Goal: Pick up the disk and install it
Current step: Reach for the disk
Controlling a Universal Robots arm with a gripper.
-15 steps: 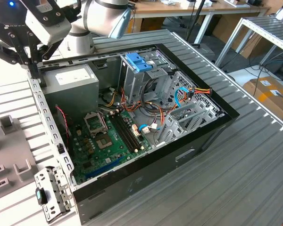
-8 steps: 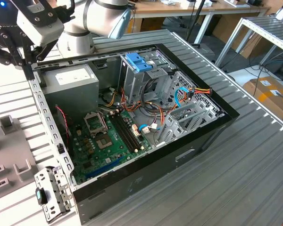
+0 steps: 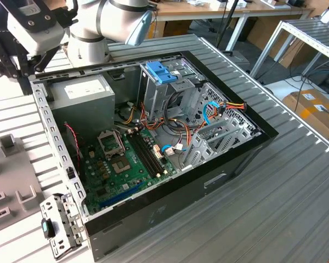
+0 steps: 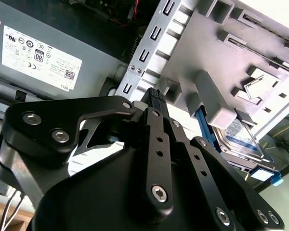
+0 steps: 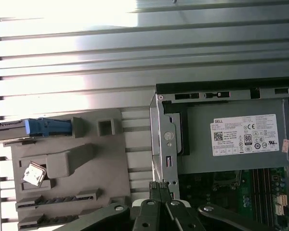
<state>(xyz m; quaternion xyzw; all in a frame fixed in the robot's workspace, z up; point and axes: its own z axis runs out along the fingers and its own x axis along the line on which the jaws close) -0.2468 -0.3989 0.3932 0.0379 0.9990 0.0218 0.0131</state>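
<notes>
The disk [image 4: 242, 138] is a silver drive with a white-and-blue label and blue side rails. It sits in a grey plastic fixture [image 4: 216, 57] outside the computer case. In the first wrist view its blue rail [image 5: 48, 126] shows at the fixture's [image 5: 67, 163] edge. My gripper [image 5: 159, 185] is shut with nothing between its fingers. It hangs over the case's metal side wall [image 5: 163, 139], beside the power supply, well apart from the disk. The second wrist view shows the closed fingertips [image 4: 154, 95] from behind.
The open computer case [image 3: 230, 164] lies on a slatted metal table [image 3: 296, 197]. Inside are a grey power supply [image 3: 82, 94], a green motherboard [image 3: 120, 164] and a metal drive cage with a light-blue bracket [image 3: 160, 71]. A loose metal bracket [image 3: 60, 224] lies by the case's near corner.
</notes>
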